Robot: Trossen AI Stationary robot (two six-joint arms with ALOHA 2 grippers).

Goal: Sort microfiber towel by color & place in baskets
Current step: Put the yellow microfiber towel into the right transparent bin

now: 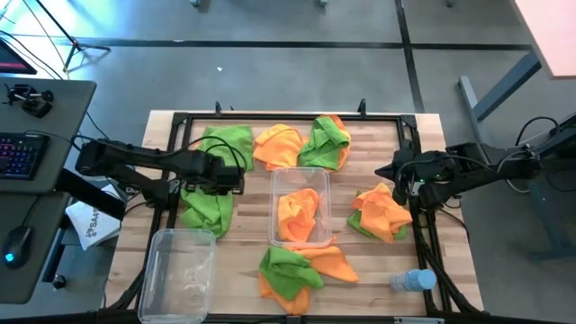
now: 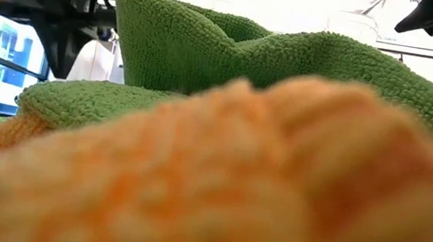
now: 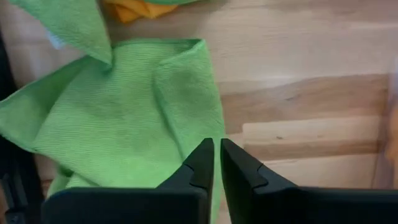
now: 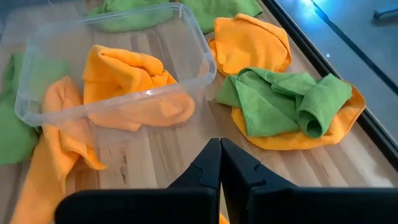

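Green cloth (image 3: pixel 124 118) lies spread on the bench just under the left gripper (image 3: pixel 216 163), whose fingers (image 3: pixel 200 163) stand a narrow slit apart with nothing between them; this cloth is not yet picked up. In the high view that gripper (image 1: pixel 236 177) hangs over the left side of the bench, at the edge of the green cloth (image 1: pixel 209 202), with another green one (image 1: pixel 225 142) just beyond it. The right gripper (image 4: pixel 220 163) has its fingers pressed together and empty; it waits over the right edge of the bench (image 1: pixel 405 171), beside a mixed orange-and-green pile (image 1: pixel 382 212).

Sorting looks barely begun. The middle basket (image 1: pixel 301 173) holds orange cloth (image 1: pixel 299 211), seemingly one or two pieces. The other basket (image 1: pixel 180 270), at the near left corner, appears empty, so no green has gone in.

Still loose on the bench (image 1: pixel 261 252): an orange cloth (image 1: pixel 277 147) and a green-on-orange bundle (image 1: pixel 328 142) at the far side, and a green-and-orange heap (image 1: pixel 297 273) near the front, against the middle basket. A water bottle (image 1: pixel 412 281) lies at the front right. The low view is filled by close cloth and adds little.
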